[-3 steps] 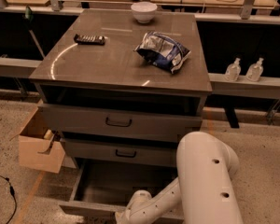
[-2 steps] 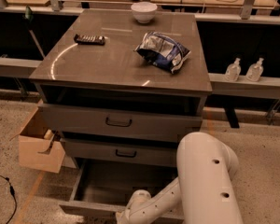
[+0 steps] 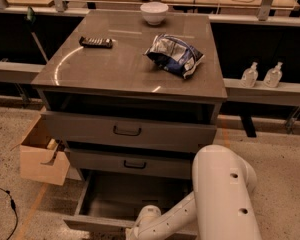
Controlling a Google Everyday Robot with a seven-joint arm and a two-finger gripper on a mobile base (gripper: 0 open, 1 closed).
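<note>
Left of the cabinet [image 3: 115,71], a cardboard box [image 3: 40,159] sits on the floor. Low in the middle the bottom drawer [image 3: 122,196] stands pulled out. The gripper [image 3: 140,229] is at its front lip, the arm [image 3: 225,194] bent low to reach it; whether it grips anything cannot be told.

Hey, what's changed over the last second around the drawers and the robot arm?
Nothing has visibly moved except the arm, slightly. The arm reaches down to the front of the open bottom drawer as before, its claw out of view below the picture's edge. The chip bag, bowl and dark bar lie unchanged on the cabinet top.
</note>
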